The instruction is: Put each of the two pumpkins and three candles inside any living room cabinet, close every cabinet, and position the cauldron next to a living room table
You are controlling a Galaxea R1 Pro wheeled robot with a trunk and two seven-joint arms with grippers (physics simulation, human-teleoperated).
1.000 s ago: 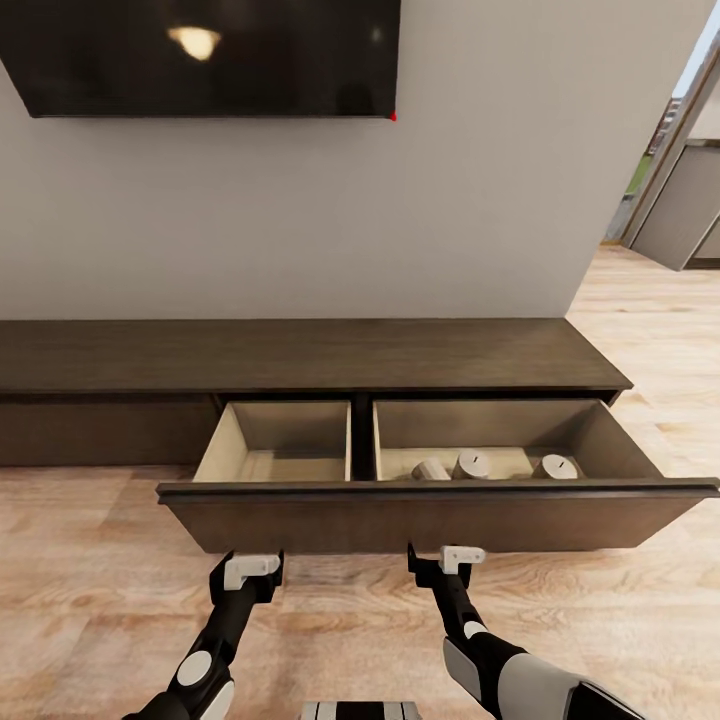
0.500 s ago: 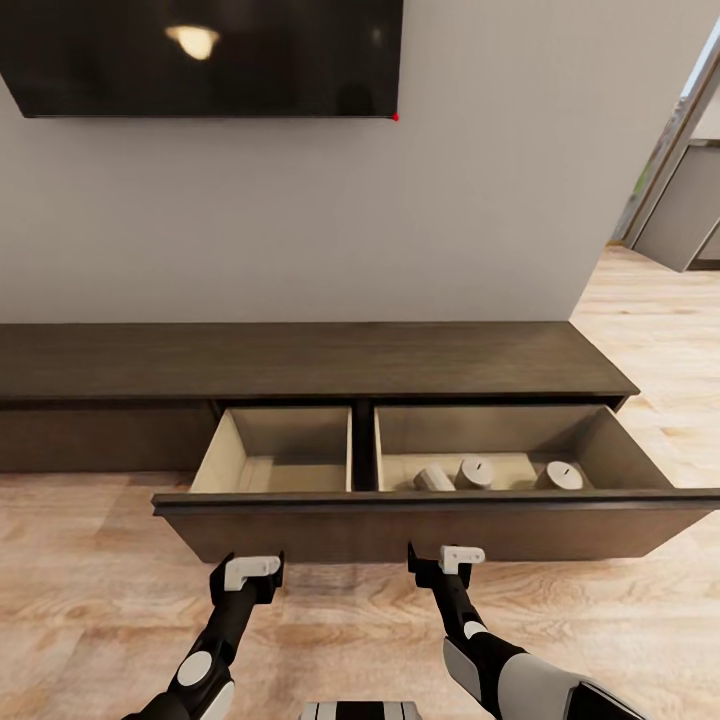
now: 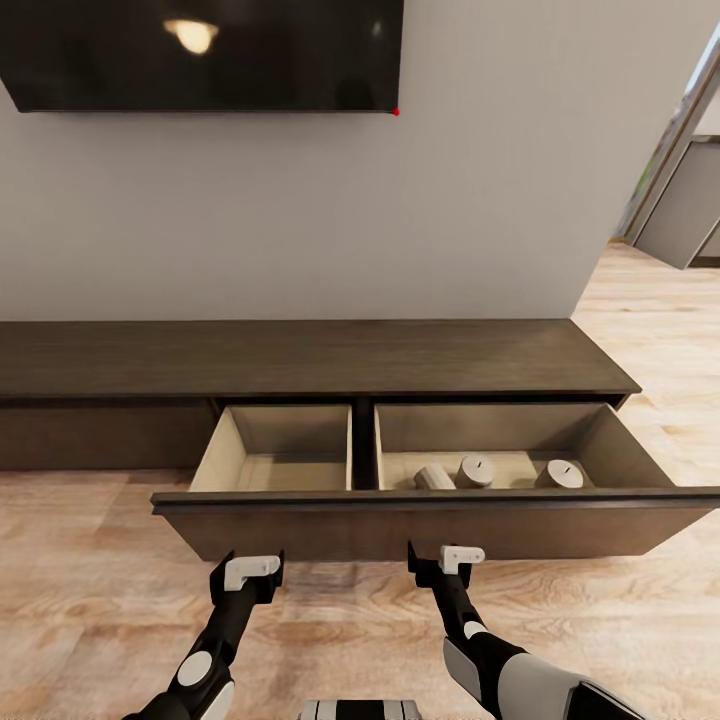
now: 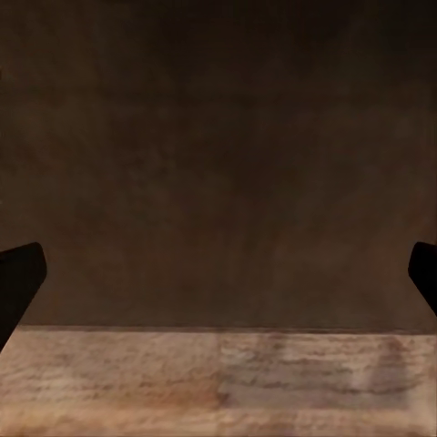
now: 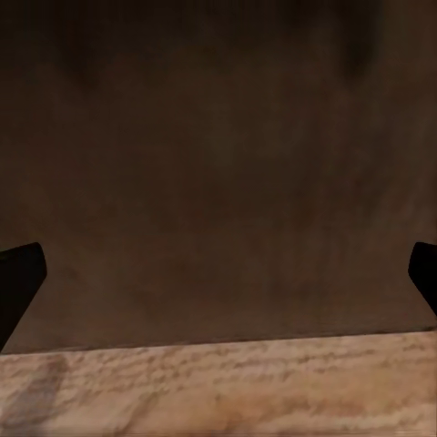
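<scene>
The long dark-brown cabinet (image 3: 300,355) stands against the wall with its wide drawer pulled out. All three candles rest in the drawer's right compartment: one lies on its side (image 3: 433,478) and two stand upright (image 3: 474,470) (image 3: 559,474). Its left compartment (image 3: 275,455) holds nothing. My left gripper (image 3: 248,578) and right gripper (image 3: 443,566) hover just in front of the drawer's front panel (image 3: 420,525), both open and empty. In each wrist view the dark panel (image 4: 218,164) (image 5: 218,164) looms close between widely spread fingertips (image 4: 18,282) (image 5: 18,278). Pumpkins, cauldron and table are out of view.
A black TV (image 3: 200,50) hangs on the grey wall above the cabinet. Light wood plank floor (image 3: 90,560) runs under my arms. At the right, a doorway opens toward grey kitchen units (image 3: 685,215).
The whole picture shifted slightly, so the camera moved a little. Drawer and candles keep their places relative to one another; both grippers are slightly nearer the drawer front.
</scene>
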